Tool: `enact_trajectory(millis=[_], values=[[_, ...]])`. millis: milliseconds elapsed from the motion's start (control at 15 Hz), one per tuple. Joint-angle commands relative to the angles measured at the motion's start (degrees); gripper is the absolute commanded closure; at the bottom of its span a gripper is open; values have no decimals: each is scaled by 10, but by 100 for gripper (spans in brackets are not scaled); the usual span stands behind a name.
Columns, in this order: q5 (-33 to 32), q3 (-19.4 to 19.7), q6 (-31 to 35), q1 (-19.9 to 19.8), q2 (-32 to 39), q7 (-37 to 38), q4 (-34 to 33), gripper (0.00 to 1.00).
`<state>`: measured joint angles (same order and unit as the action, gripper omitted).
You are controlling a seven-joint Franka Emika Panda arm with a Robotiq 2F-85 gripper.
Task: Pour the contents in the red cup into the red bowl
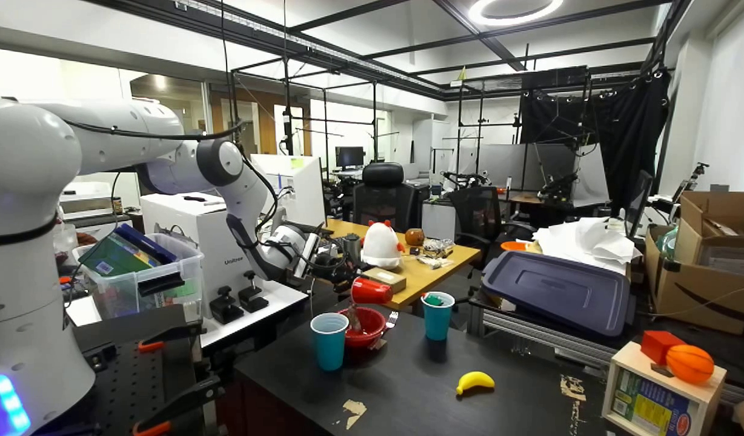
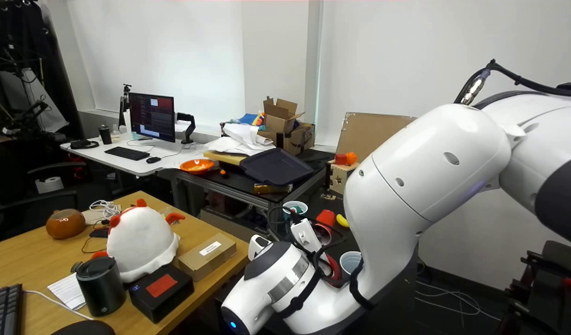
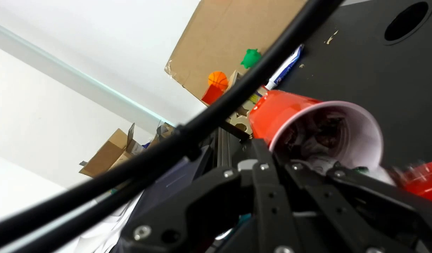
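The red cup [image 1: 372,291] is tipped on its side above the red bowl [image 1: 372,332] in an exterior view. In the wrist view its pale mouth faces the camera, and crumpled, clear and dark contents [image 3: 326,131] lie inside the cup. My gripper [image 3: 270,151] is shut on the cup's wall at the rim, one finger outside and one inside. A blurred streak runs from the mouth toward the bowl [image 3: 429,181]. A brownish, blurred piece [image 1: 353,318] shows between cup and bowl. The arm hides part of the bowl [image 2: 333,270] in an exterior view.
Close beside the bowl stands a blue cup [image 1: 329,348]. Farther along the black table is a teal cup [image 1: 437,321] with something green in it. A fork [image 1: 392,320] leans by the bowl's rim. A toy banana [image 1: 475,381] and a wooden box [image 1: 657,393] sit farther off.
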<state>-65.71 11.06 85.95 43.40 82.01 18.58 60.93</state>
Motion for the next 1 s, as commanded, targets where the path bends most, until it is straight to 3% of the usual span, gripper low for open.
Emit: enact_trajectory(millis=[0,933], values=[[-11,14,-15,8,8,13,-12,99],[-63,34,-5,16,11,41,-7,99]])
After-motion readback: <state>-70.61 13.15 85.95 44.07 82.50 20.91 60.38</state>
